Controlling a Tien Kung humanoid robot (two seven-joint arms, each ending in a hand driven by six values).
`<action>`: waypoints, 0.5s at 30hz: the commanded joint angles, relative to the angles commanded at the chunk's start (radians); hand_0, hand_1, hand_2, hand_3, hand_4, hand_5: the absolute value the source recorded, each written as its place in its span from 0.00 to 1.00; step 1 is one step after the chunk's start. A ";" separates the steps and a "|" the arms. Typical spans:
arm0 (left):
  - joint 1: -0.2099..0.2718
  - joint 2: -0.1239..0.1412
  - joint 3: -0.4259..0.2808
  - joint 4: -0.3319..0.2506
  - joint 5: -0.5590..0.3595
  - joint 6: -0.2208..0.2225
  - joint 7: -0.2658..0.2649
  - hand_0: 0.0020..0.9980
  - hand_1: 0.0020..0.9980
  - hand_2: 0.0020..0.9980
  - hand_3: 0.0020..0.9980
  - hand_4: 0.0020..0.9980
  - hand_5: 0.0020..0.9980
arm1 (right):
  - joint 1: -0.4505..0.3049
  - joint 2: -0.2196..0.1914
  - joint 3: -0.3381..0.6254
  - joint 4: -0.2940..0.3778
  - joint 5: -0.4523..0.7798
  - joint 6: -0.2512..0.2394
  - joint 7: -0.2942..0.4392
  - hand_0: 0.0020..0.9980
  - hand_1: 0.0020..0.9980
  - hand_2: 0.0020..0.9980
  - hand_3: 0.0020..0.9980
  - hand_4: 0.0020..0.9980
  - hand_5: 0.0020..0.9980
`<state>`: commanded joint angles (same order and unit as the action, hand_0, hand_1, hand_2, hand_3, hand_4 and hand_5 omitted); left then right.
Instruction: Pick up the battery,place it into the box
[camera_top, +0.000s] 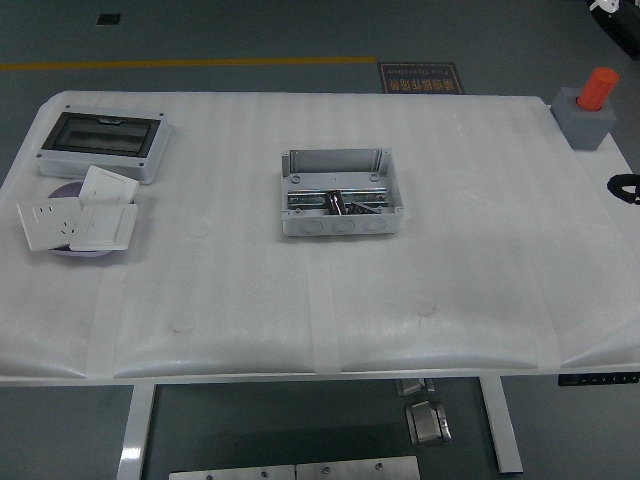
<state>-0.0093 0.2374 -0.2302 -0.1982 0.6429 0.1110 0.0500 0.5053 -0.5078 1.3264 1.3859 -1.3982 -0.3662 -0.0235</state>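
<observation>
An open grey junction box (341, 194) stands in the middle of the white table (480, 250). A dark cylindrical battery (336, 203) lies inside it among metal parts. A small black part of my right hand (626, 187) pokes in at the right edge, level with the box and far from it. Too little of that hand shows to tell how it is set. My left arm is out of the picture.
A grey enclosure with a dark window (103, 142) sits at the back left. White wall sockets and switch plates (78, 220) lie on a purple disc below it. A grey block with an orange-red cylinder (590, 110) stands at the back right corner.
</observation>
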 joint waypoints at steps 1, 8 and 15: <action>0.003 -0.002 -0.002 0.000 0.000 0.000 0.001 0.59 0.62 0.57 0.69 0.65 0.24 | 0.000 0.002 -0.003 0.001 0.008 0.001 0.003 0.72 0.67 0.74 0.79 0.91 0.65; 0.015 -0.022 -0.018 0.002 0.008 -0.004 0.007 0.59 0.62 0.57 0.69 0.65 0.24 | 0.007 0.011 -0.019 0.011 0.096 0.007 0.027 0.72 0.67 0.74 0.79 0.91 0.65; 0.017 -0.026 -0.010 0.002 -0.001 -0.003 0.005 0.59 0.62 0.57 0.69 0.65 0.24 | 0.012 0.021 -0.033 0.015 0.146 0.009 0.041 0.71 0.67 0.74 0.79 0.91 0.65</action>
<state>0.0079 0.2115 -0.2406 -0.1961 0.6424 0.1085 0.0548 0.5175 -0.4871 1.2932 1.4010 -1.2525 -0.3574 0.0171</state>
